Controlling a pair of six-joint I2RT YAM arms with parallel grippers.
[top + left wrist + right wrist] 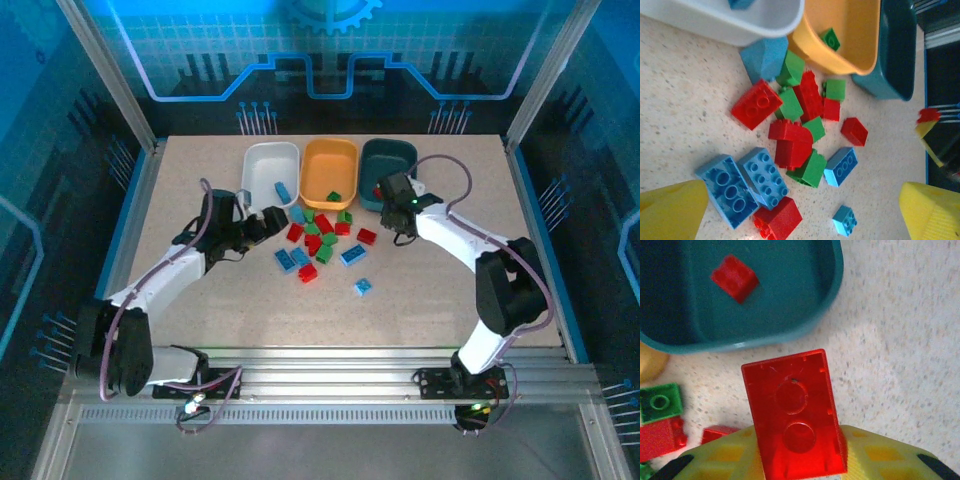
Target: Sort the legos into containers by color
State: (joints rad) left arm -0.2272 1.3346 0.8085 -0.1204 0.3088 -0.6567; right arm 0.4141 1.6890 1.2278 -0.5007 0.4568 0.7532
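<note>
A pile of red, green and light blue legos [320,240] lies in front of three trays: white [265,165], orange-yellow [328,160] and dark teal [392,158]. My right gripper [383,192] hangs at the teal tray's near right corner, shut on a red brick [792,415] whose hollow underside faces the camera. Another red brick [735,277] lies inside the teal tray [790,325]. My left gripper [275,220] is open above the pile's left side, its yellow fingers [670,210] spread wide over the blue and red bricks [790,145], holding nothing.
A blue brick [283,192] lies in the white tray and a green one [333,197] in the orange-yellow tray. A small blue brick [363,287] sits apart, nearer the arms. Frame posts and side walls border the table.
</note>
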